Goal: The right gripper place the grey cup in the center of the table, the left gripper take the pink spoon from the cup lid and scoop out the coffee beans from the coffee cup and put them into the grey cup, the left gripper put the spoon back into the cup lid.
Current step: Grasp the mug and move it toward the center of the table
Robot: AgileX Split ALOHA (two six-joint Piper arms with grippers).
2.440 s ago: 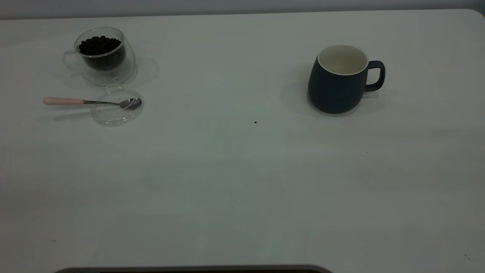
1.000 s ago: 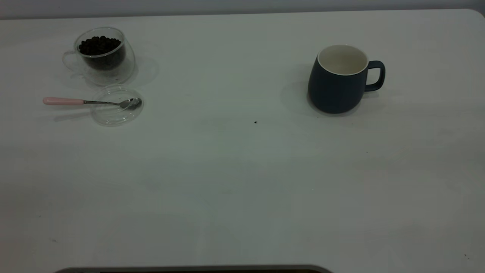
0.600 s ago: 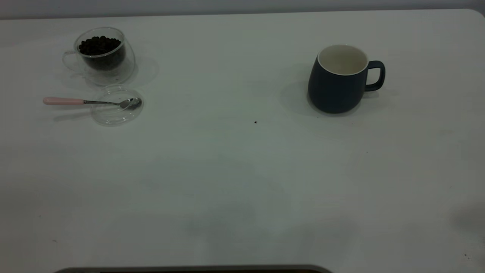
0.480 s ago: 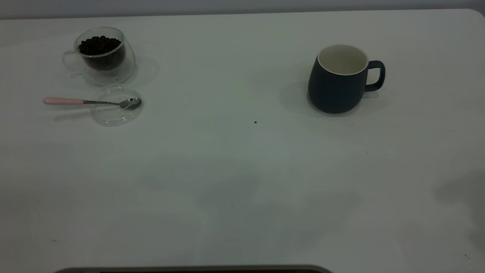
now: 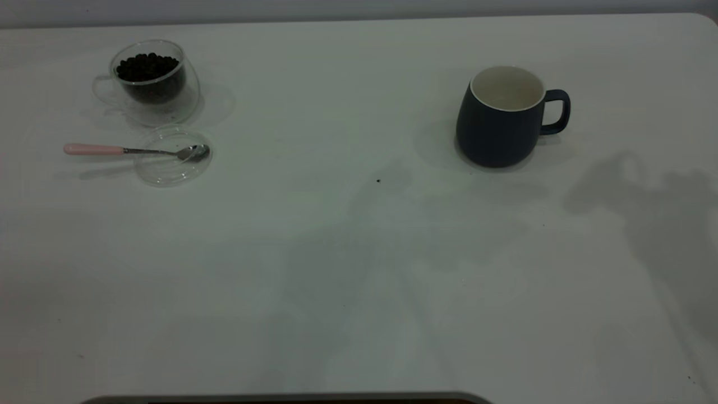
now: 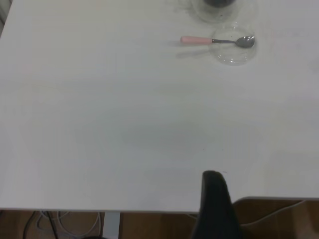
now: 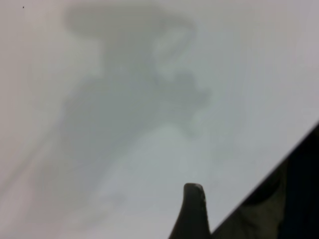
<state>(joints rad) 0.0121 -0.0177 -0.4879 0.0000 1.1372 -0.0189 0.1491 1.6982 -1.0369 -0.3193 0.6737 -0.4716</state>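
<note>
Grey cup (image 5: 501, 118) stands upright on desk (image 5: 359, 269) right of centre, handle pointing right twd the right arm's side, so right gripper (image 7: 193, 211) is nearer, only one finger in view, opening can't be told; left gripper (image 6: 215, 204) likewise.

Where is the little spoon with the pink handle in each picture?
Exterior view: the pink-handled metal spoon lies at far left, in front of the glass cup of beans.
Left wrist view: spoon near the top.
Right wrist view: not in it.
Shared landmark: the clear round lid under its bowl.
</note>
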